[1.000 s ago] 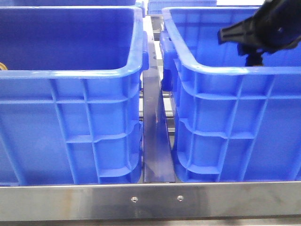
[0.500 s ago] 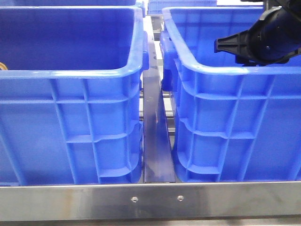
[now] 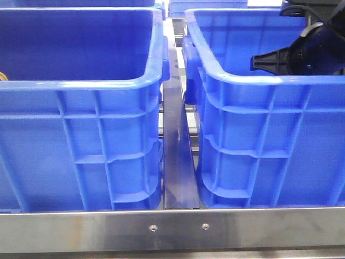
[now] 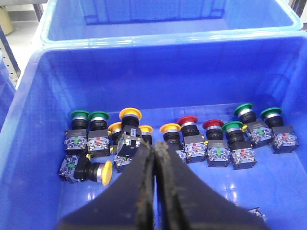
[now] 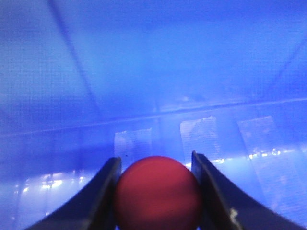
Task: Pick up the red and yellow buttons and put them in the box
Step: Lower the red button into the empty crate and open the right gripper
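My right gripper (image 5: 154,162) is shut on a red button (image 5: 157,194), whose domed cap fills the gap between the two fingers. In the front view that right gripper (image 3: 254,62) hangs inside the right-hand box (image 3: 259,81), just below its rim. Blurred blue box wall (image 5: 144,72) fills the right wrist view. My left gripper (image 4: 154,146) is shut with nothing in it, above a crate (image 4: 33,96) that holds several push-buttons. Among them are yellow buttons (image 4: 130,114), (image 4: 170,128) and red buttons (image 4: 187,120), (image 4: 213,124). The left gripper does not show in the front view.
Green buttons (image 4: 244,108), (image 4: 79,115) stand in the same row. One yellow button (image 4: 106,172) lies on its side. A second blue crate (image 3: 81,86) stands on the left, a steel rail (image 3: 178,156) runs between the crates, and a steel bar (image 3: 172,229) crosses the front.
The right arm has come down, from above the right box's rim to just inside it. The crates have not moved.
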`<action>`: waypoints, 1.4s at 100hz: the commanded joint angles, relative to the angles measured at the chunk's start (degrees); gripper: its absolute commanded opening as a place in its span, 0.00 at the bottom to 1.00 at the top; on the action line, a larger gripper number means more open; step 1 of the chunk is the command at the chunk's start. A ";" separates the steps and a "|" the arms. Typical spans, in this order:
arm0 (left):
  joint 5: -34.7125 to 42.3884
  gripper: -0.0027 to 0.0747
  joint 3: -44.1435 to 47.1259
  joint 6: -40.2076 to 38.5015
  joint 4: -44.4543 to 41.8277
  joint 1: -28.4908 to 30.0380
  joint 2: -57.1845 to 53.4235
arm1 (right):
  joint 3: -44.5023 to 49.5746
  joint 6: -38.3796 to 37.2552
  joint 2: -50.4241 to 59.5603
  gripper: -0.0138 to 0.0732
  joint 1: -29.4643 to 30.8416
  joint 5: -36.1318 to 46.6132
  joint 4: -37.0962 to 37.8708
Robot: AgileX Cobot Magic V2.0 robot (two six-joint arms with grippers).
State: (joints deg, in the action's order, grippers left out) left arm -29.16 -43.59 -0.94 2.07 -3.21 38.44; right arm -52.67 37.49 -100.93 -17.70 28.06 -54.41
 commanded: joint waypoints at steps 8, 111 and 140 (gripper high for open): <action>4.00 0.01 -1.67 -0.24 0.16 0.06 -0.11 | -1.27 -0.13 1.69 0.55 0.32 -1.38 1.38; 2.50 0.01 -1.67 -0.24 0.16 0.06 -0.11 | 1.64 48.71 34.74 0.87 0.32 -13.77 -39.46; 2.50 0.01 -1.67 -0.24 0.16 0.06 -0.11 | 7.28 67.39 49.67 0.87 0.32 -8.59 -55.37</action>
State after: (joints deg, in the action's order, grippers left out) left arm -30.63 -43.59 -0.94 2.07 -3.21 38.44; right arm -45.08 101.11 -55.69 -17.66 19.85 -104.83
